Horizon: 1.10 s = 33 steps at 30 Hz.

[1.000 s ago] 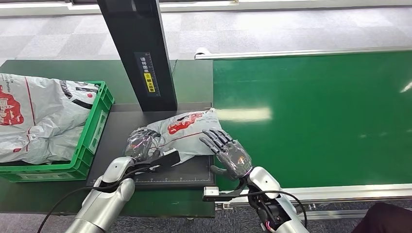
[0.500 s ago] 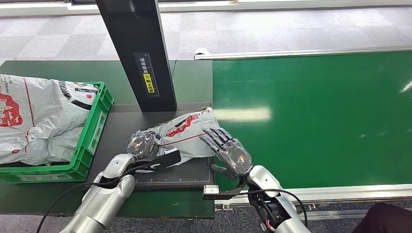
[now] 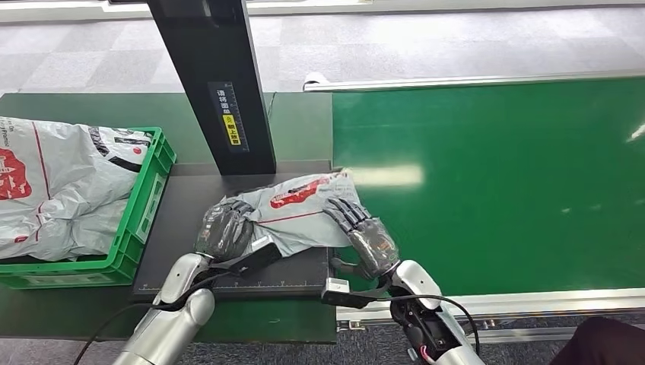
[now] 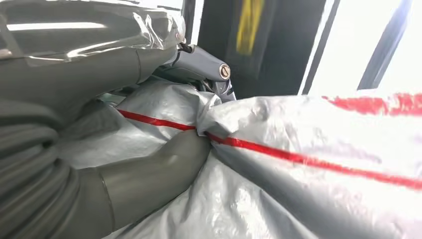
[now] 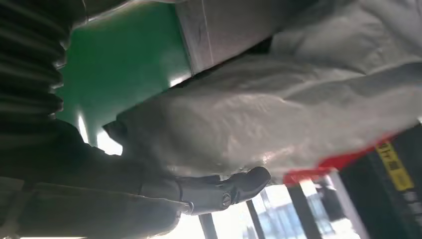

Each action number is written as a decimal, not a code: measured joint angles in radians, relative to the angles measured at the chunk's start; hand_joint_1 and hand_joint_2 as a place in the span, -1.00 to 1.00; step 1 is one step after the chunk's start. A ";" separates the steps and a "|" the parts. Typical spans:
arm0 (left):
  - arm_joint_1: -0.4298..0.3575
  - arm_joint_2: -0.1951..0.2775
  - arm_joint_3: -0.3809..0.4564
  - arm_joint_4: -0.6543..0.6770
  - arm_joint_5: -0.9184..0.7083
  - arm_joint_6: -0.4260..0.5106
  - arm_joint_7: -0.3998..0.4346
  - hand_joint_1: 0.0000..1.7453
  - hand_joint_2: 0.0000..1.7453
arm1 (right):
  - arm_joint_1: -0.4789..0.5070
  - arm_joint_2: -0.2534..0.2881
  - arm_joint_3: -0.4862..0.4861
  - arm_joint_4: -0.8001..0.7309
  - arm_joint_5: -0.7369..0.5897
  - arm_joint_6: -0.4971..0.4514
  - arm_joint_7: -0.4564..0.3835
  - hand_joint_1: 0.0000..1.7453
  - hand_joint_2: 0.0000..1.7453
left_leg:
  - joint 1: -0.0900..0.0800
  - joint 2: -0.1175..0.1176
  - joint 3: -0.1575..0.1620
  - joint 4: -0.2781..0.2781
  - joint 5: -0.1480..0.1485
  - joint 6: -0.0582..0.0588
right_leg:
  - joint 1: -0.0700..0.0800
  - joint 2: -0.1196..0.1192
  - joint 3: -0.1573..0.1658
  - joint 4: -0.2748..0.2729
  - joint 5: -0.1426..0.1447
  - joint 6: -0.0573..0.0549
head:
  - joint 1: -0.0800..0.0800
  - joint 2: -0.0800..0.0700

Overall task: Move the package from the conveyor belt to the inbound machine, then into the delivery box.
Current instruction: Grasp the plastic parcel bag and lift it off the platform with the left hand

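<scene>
A grey plastic package [image 3: 300,204] with red print lies crumpled over the black platform [image 3: 186,201] of the inbound machine, its right end reaching the edge of the green conveyor belt [image 3: 494,190]. My left hand [image 3: 223,230] grips the package's left end; in the left wrist view the thumb [image 4: 154,169] and fingers [image 4: 209,69] pinch a fold of the package [image 4: 308,199]. My right hand [image 3: 363,237] holds the right end, with its fingers [image 3: 344,213] laid over the top. In the right wrist view the package [image 5: 278,114] lies against a dark finger [image 5: 224,191].
The machine's black column [image 3: 217,84] rises just behind the package. A green crate [image 3: 144,209] at the left holds more grey packages [image 3: 61,182]. The belt's metal rail [image 3: 532,300] runs along the near edge. A dark part of a person [image 3: 605,342] shows at bottom right.
The package has bunched up and its right end has lifted towards the belt. My left hand stayed about where it was. My right hand's fingers still lie on the package.
</scene>
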 joint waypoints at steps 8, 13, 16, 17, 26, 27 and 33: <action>0.052 -0.020 0.031 -0.091 0.268 0.171 -0.190 1.00 1.00 | 0.051 -0.003 -0.083 -0.128 -0.307 0.330 0.041 -1.00 1.00 | 0.000 0.001 -0.008 0.000 0.000 0.000 | 0.001 0.001 -0.009 0.000 0.000 0.000 | 0.000 0.000; 0.068 -0.025 0.046 -0.124 0.381 0.237 -0.247 1.00 1.00 | 0.066 -0.007 -0.120 -0.177 -0.434 0.414 0.038 -1.00 1.00 | 0.000 0.001 -0.009 0.000 0.000 0.000 | 0.001 0.001 -0.010 0.000 0.000 0.000 | 0.000 0.000; 0.073 -0.027 0.057 -0.138 0.437 0.270 -0.280 1.00 1.00 | 0.077 -0.009 -0.144 -0.206 -0.524 0.483 0.018 -1.00 1.00 | 0.000 0.001 -0.010 0.000 0.000 0.000 | 0.001 0.001 -0.010 0.000 0.000 0.000 | 0.000 0.000; 0.073 -0.028 0.061 -0.142 0.453 0.286 -0.296 1.00 1.00 | 0.079 -0.010 -0.150 -0.213 -0.543 0.499 0.015 -1.00 1.00 | 0.000 0.001 -0.010 0.000 0.000 0.000 | 0.001 0.001 -0.010 0.000 0.000 0.000 | 0.000 0.000; 0.096 -0.112 0.293 -0.306 0.329 0.359 -0.519 1.00 1.00 | 0.078 -0.014 -0.164 -0.225 -0.568 0.522 0.006 -1.00 1.00 | 0.000 0.002 -0.012 0.000 0.000 0.000 | 0.001 0.002 -0.012 0.000 0.000 0.000 | 0.000 0.000; 0.096 -0.121 0.332 -0.336 0.322 0.359 -0.520 1.00 1.00 | 0.078 -0.014 -0.164 -0.225 -0.568 0.520 0.006 -1.00 1.00 | 0.000 0.002 -0.012 0.000 0.000 0.000 | 0.001 0.002 -0.012 0.000 0.000 0.000 | 0.000 0.000; 0.087 -0.144 0.551 -0.443 0.268 0.359 -0.524 1.00 1.00 | 0.080 -0.014 -0.164 -0.225 -0.567 0.507 0.004 -1.00 1.00 | 0.001 0.002 -0.012 0.000 0.000 0.000 | 0.002 0.002 -0.012 0.000 0.000 -0.001 | 0.000 0.000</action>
